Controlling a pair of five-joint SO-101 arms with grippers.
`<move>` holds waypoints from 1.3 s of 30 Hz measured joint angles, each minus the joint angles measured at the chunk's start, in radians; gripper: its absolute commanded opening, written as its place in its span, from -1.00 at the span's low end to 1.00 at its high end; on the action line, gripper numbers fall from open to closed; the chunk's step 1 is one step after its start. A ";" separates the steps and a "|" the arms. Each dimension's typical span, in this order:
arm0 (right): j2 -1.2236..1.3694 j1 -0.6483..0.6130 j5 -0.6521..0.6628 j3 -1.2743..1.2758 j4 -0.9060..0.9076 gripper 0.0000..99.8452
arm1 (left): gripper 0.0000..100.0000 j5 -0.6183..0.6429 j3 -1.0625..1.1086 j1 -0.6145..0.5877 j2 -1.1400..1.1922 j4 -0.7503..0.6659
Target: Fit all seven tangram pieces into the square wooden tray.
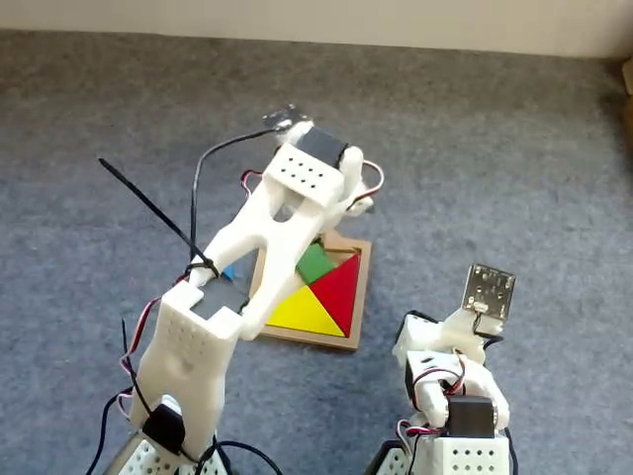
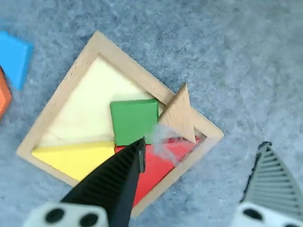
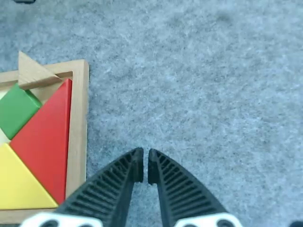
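Note:
The square wooden tray point(image 2: 71, 80) holds a green square point(image 2: 135, 120), a yellow triangle point(image 2: 75, 158) and a red triangle point(image 2: 161, 165). A bare-wood triangle point(image 2: 180, 116) lies askew over the tray's rim at one corner, partly on the red triangle. My left gripper point(image 2: 203, 144) hovers open above that corner, touching no piece. In the high view the left arm point(image 1: 287, 218) covers part of the tray point(image 1: 361, 287). My right gripper point(image 3: 142, 165) is shut on nothing over bare carpet beside the tray point(image 3: 78, 118), where the wood triangle point(image 3: 33, 73) also shows.
A blue piece point(image 2: 14, 56) and an orange piece point(image 2: 2, 97) lie on the grey carpet outside the tray, and the blue piece point(image 1: 229, 270) peeks out beside the left arm. The right arm point(image 1: 455, 386) sits folded near the front edge. Open carpet surrounds the tray.

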 measured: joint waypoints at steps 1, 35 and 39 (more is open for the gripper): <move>0.000 0.000 0.000 0.000 0.000 -0.94 | -0.32 -0.029 0.000 0.000 0.000 0.000; 0.000 0.000 0.000 0.000 0.000 -0.94 | -0.32 -0.218 -0.038 -0.048 0.184 -0.336; 0.000 0.000 0.000 0.000 0.000 -0.94 | -0.32 -0.218 -0.040 -0.049 0.184 -0.336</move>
